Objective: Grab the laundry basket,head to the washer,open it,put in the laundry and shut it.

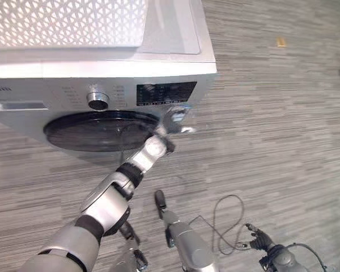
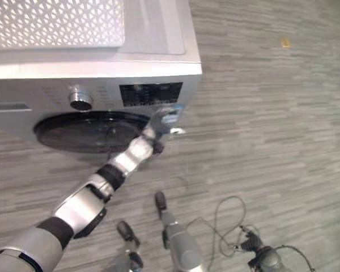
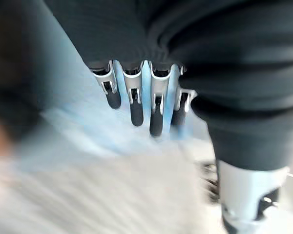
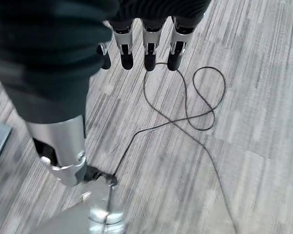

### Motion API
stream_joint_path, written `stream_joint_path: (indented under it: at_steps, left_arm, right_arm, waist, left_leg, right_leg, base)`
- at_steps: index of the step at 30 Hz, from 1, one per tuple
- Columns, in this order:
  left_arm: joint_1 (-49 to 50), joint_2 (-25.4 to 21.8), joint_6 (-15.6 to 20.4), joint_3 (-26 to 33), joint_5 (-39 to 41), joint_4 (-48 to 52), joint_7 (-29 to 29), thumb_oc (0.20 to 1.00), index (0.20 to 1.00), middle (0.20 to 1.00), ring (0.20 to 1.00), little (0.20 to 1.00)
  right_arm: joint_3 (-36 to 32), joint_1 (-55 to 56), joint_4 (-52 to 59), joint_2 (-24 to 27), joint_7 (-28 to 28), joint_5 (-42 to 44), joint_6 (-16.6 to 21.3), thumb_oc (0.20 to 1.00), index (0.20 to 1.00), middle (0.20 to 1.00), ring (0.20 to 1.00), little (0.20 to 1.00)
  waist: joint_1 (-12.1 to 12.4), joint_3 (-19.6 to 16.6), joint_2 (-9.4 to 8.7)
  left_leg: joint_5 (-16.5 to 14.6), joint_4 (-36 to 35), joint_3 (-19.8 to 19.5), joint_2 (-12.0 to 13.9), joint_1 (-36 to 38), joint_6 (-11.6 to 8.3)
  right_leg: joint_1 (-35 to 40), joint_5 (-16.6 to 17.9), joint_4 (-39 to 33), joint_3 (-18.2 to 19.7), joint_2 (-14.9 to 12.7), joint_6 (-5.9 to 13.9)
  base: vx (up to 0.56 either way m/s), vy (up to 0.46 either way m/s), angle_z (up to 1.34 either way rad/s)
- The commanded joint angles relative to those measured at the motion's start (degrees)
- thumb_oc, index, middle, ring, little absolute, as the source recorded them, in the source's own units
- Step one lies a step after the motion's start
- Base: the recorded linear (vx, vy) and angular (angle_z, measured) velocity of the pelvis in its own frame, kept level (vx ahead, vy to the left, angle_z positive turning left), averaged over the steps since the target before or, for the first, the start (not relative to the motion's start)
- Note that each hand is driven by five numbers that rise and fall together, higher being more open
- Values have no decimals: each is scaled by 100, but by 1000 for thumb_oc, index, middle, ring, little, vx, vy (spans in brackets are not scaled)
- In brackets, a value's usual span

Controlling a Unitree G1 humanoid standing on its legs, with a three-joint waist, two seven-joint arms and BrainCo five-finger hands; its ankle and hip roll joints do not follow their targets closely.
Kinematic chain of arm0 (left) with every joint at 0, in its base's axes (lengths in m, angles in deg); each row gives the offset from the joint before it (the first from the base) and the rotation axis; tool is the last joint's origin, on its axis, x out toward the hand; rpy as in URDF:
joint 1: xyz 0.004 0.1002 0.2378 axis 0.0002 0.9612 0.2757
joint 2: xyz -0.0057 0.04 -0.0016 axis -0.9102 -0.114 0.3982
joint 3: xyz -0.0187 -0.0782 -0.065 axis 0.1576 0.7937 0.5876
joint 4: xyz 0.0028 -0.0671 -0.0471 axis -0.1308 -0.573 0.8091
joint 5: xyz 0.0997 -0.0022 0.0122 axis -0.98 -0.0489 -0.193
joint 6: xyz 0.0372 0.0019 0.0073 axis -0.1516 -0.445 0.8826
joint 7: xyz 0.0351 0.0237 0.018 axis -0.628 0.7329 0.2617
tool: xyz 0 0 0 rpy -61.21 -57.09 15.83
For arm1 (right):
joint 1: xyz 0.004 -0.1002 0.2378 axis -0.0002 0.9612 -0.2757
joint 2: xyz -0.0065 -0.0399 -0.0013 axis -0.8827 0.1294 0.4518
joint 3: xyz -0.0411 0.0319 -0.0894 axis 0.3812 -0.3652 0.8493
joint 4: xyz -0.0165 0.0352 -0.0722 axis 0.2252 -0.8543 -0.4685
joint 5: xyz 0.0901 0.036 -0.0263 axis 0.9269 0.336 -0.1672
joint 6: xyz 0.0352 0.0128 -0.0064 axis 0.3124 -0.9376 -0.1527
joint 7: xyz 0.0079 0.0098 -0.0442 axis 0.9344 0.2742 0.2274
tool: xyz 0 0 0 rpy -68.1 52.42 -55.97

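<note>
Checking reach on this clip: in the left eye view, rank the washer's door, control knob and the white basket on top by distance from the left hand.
From the left hand:
1. Door, its right edge at the hand.
2. Control knob, up and to the left on the panel.
3. White basket, on the washer's top, farthest.

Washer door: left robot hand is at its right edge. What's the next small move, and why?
Probably hook the fingers behind the door's right edge and pull it outward. The washer door looks shut, flush against the front below the control panel. The left robot hand sits at that edge with fingers straight, not yet gripping. The laundry basket rests on top of the washer, so loading waits on the door.
</note>
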Motion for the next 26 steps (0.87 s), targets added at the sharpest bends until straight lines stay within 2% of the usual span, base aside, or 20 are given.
stream_joint_path:
  at_steps: [1,4,5,7,8,12,13,15,18,19,21,26]
  left_arm:
    - [614,11,220,606,238,91,-142,1000,1000,1000,1000,1000]
    - [1944,-72,411,701,761,942,-612,1000,1000,1000,1000,1000]
    - [1945,-76,409,701,761,946,-612,1000,1000,1000,1000,1000]
    - [2638,-259,469,704,899,1565,-904,1000,1000,1000,1000,1000]
    - [3545,-574,475,787,1510,2414,-1468,1000,1000,1000,1000,1000]
    - [4378,-828,339,907,2073,3108,-2044,1000,1000,1000,1000,1000]
    - [4886,-998,210,1075,2346,3391,-2283,1000,1000,1000,1000,1000]
    - [5183,-1038,95,1126,2291,3293,-2415,1000,1000,1000,1000,1000]
    - [5307,-977,104,1289,1464,2567,-2204,1000,1000,1000,1000,1000]
    - [5304,-971,111,1288,1457,2559,-2201,1000,1000,1000,1000,1000]
    - [5288,-714,36,1481,750,1244,-1884,1000,1000,1000,1000,1000]
    - [5316,-506,-14,1812,536,466,-1681,1000,1000,1000,1000,1000]
  right_arm:
    - [-286,198,-215,-94,-136,-23,32,1000,1000,1000,1000,1000]
    - [-557,243,-542,-422,-162,151,4,1000,1000,1000,1000,1000]
    - [-556,243,-542,-425,-162,151,4,1000,1000,1000,1000,1000]
    - [-697,271,-775,-600,-144,222,-20,1000,1000,1000,1000,1000]
    - [-824,253,-977,-698,-112,257,-65,1000,1000,1000,1000,1000]
    - [-875,326,-1082,-775,-83,172,-105,1000,1000,1000,1000,1000]
    - [-952,278,-1193,-798,-85,209,-155,1000,1000,1000,1000,1000]
    - [-969,299,-1302,-854,-34,237,-205,1000,1000,1000,1000,1000]
    - [-939,301,-1425,-909,24,177,-269,1000,1000,1000,1000,1000]
    - [-938,300,-1426,-908,24,177,-269,1000,1000,1000,1000,1000]
    - [-960,256,-1551,-940,17,198,-309,1000,1000,1000,1000,1000]
    - [-1005,265,-1466,-946,19,280,-324,1000,1000,1000,1000,1000]
  waist:
    - [263,5,-20]
    - [554,-96,223]
    - [551,-109,222]
    - [720,-231,319]
    - [949,-340,434]
    - [1123,-537,512]
    - [1265,-652,573]
    - [1341,-755,606]
    - [1437,-873,604]
    - [1431,-869,605]
    - [1534,-949,607]
    - [1631,-1064,571]
  left_leg:
    - [470,14,-838,289,-250,-430]
    - [453,14,-1034,231,11,-433]
    - [464,14,-1036,229,-8,-433]
    - [451,14,-1162,202,180,-432]
    - [437,14,-1309,160,381,-425]
    - [411,14,-1452,130,589,-421]
    - [398,14,-1556,108,696,-410]
    - [367,14,-1634,101,790,-407]
    - [334,14,-1729,87,894,-397]
    - [333,14,-1734,86,898,-397]
    - [306,14,-1866,62,983,-383]
    - [285,14,-1963,47,1008,-363]
  right_leg:
    - [500,-132,-11,-210,-145,298]
    - [829,-227,-11,-391,-207,273]
    - [812,-220,-11,-391,-209,271]
    - [1064,-292,-11,-515,-234,252]
    - [1326,-357,-11,-684,-269,236]
    - [1636,-465,-11,-847,-296,225]
    - [1804,-527,-11,-961,-318,219]
    - [1963,-598,-11,-1062,-328,204]
    - [2149,-670,-11,-1169,-348,196]
    - [2155,-672,-11,-1175,-348,197]
    - [2318,-739,-8,-1296,-364,182]
    - [2421,-777,-11,-1426,-379,179]
  base:
    - [95,-60,20]
    - [87,-53,53]
    - [53,-34,65]
    - [70,-46,56]
    - [76,-37,50]
    - [57,-12,50]
    - [84,-5,30]
    - [69,6,24]
    - [41,7,27]
    - [14,5,27]
    - [21,17,25]
    - [9,18,13]
